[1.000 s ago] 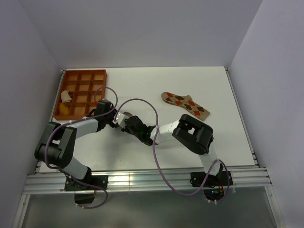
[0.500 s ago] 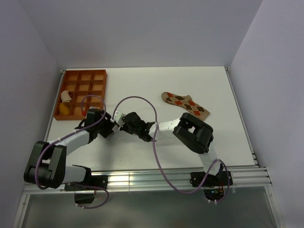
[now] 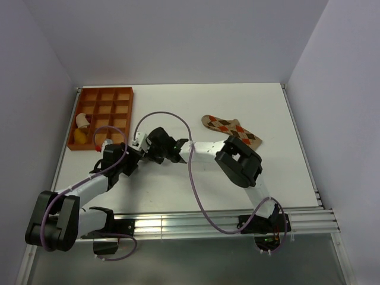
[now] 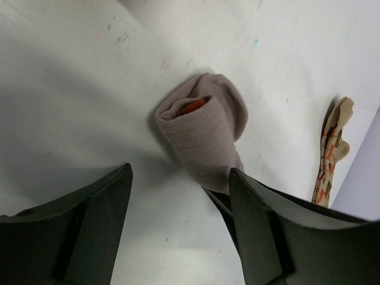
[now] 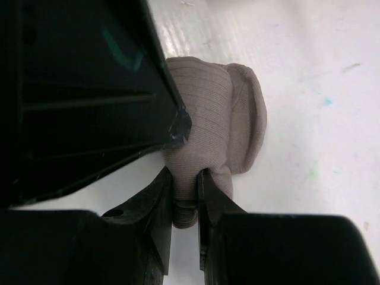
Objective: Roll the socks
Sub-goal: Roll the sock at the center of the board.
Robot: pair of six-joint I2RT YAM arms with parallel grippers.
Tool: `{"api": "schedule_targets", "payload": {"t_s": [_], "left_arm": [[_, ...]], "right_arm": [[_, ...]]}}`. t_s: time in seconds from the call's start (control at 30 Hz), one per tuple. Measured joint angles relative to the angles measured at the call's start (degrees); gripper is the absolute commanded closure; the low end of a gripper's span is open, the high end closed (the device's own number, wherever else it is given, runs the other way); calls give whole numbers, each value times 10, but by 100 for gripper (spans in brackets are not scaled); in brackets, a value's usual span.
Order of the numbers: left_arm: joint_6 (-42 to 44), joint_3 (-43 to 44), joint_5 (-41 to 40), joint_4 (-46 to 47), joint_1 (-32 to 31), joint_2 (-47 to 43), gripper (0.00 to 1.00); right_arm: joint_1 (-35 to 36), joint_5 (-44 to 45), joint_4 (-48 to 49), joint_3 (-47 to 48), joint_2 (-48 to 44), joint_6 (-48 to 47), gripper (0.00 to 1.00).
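White walls [image 3: 178,41] close in a white surface [image 3: 196,178] whose paint carries small coloured specks and scuffs. Near its middle, towards the left, the two arms meet over the grey-brown sock [image 4: 205,133]. It is wound into a short, thick roll lying on the surface, and a bit of red shows inside the open end of the coil.

The right tool [image 5: 185,187] has its jaws drawn narrow on the loose lower end of this roll, with the ribbed fabric squeezed between its two fingers [image 5: 159,205].

The left tool [image 4: 178,172] stands wide and grips nothing. Its two dark fingers [image 4: 89,228] are spread on either side of bare surface just short of the roll, and the fabric is not between them.

The argyle sock [image 3: 231,130] lies flat and unrolled farther back and to the right, well apart from both tools.

An orange tray [image 3: 107,90] of square compartments sits at the far left corner. A white item [image 3: 81,120] and a yellow item [image 3: 79,137] lie in its left column. A purple cable [image 3: 193,178] loops over the right arm.
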Motion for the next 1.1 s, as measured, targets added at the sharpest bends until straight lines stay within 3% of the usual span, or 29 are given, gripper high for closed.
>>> {"api": "schedule_targets", "payload": {"t_s": [0.23, 0.6, 0.77, 0.97, 1.1], "left_arm": [[19, 4, 23, 55, 1, 38, 28], [45, 51, 73, 101, -10, 116, 26], [50, 49, 61, 79, -14, 79, 25], [29, -15, 22, 72, -15, -35, 24], [5, -42, 11, 72, -15, -47, 25]], "right_arm": [[-46, -126, -79, 68, 29, 61, 100], [-121, -317, -106, 105, 73, 226, 100], [-142, -376, -102, 111, 92, 318, 100], [-149, -431, -33, 68, 100, 462, 100], [-150, -438, 2, 47, 100, 531, 100]]}}
